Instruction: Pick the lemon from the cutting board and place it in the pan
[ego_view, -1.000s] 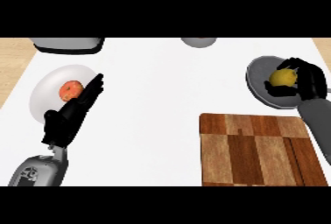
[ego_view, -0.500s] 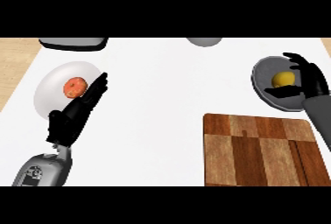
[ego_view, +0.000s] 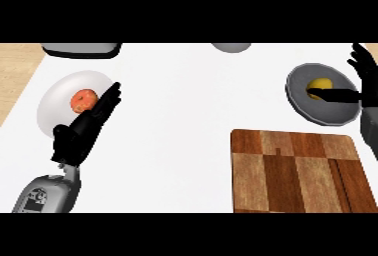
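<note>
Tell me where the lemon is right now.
In the head view the lemon lies in the dark pan at the counter's right side, beyond the cutting board, beside the right hand.

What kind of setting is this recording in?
Most likely a kitchen counter: a wooden cutting board lies on a white worktop, a dark pan holds a lemon, and a white plate carries an orange-red fruit.

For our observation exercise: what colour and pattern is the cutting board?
The cutting board is brown wood in a patchwork of lighter and darker blocks, shown in the head view.
</note>
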